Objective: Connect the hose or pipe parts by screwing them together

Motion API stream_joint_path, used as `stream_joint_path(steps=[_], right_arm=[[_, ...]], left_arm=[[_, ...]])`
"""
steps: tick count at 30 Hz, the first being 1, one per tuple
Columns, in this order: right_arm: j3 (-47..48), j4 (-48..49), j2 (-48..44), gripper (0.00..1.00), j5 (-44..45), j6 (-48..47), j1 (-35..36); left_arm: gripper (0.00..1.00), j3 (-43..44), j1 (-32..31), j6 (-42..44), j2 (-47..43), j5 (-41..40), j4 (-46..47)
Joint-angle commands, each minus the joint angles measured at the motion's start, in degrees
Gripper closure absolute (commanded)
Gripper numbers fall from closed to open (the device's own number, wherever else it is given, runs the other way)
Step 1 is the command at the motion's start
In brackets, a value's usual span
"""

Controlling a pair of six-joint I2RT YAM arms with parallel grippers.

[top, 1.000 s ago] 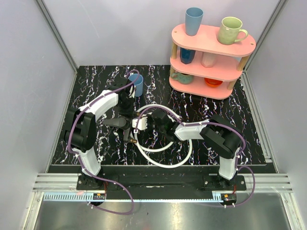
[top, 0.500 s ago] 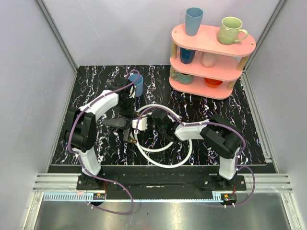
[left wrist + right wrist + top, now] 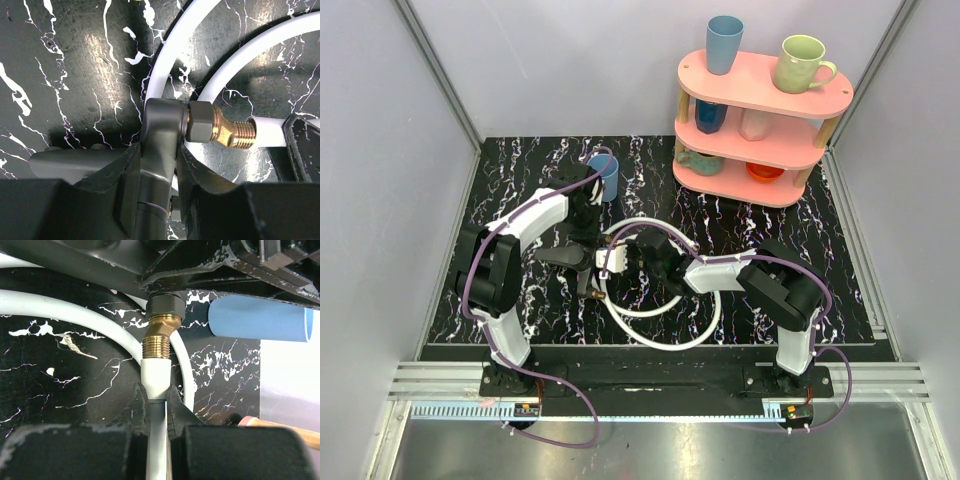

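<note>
Left gripper (image 3: pixel 591 268) jaws narrow, clamped on the dark grey pipe body that the brass fitting (image 3: pixel 216 131) is attached to; the fitting's dark nut sits just beside the grey finger (image 3: pixel 159 131), threads pointing away from it. Right gripper (image 3: pixel 156 396) jaws nearly closed, pinching the white hose end (image 3: pixel 156 374), which is thin and straight between the fingers. The two ends are lined up end to end: the threaded tip sits at the mouth of the white hose end, touching it, but how far in it goes can't be told. Both grippers meet at the middle of the black marbled table (image 3: pixel 520 185), held a little above it.

The rest of the white hoses (image 3: pixel 670 346) curl in loops on the table under and in front of the grippers — a small loop inside a bigger one that reaches toward the right arm's base. A blue cup (image 3: pixel 608 180) stands behind the left gripper, apart from the hoses. A pink three-tier shelf (image 3: pixel 765 82) with mugs is at the far right corner, well apart.
</note>
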Motion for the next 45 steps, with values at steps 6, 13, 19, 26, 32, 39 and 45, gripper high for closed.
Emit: stream_joint_path(steps=[6, 13, 19, 26, 32, 39, 45], right_arm=[[2.7, 2.8, -2.4, 1.0, -3.5, 1.1, 0.9], [4.0, -0.1, -2.3, 1.0, -5.6, 1.3, 1.0], [6.9, -1.2, -1.5, 1.0, -4.4, 6.1, 1.0], [8.4, -1.6, 0.8, 1.0, -0.5, 7.7, 0.9], [6.7, 0.0, 0.7, 1.0, 0.3, 6.7, 0.2], [5.9, 0.9, 0.0, 1.0, -1.0, 6.4, -0.6], [4.7, 1.6, -0.3, 1.0, -0.7, 5.1, -1.1]], left_arm=[[1.0, 0.0, -1.1, -2.5, 1.2, 3.4, -0.3], [1.0, 0.0, -1.2, -2.5, 1.3, 3.7, -0.1], [1.0, -0.3, -1.3, -2.5, 1.2, 6.2, 0.4], [1.0, -1.2, -1.5, -1.9, 0.1, 7.0, 0.4], [1.0, -1.2, -1.5, -1.4, 0.3, 7.4, 0.4], [1.0, -1.2, -1.7, 0.0, 0.4, 8.9, 0.2], [1.0, -1.2, -1.7, 0.7, 0.3, 9.4, 0.2]])
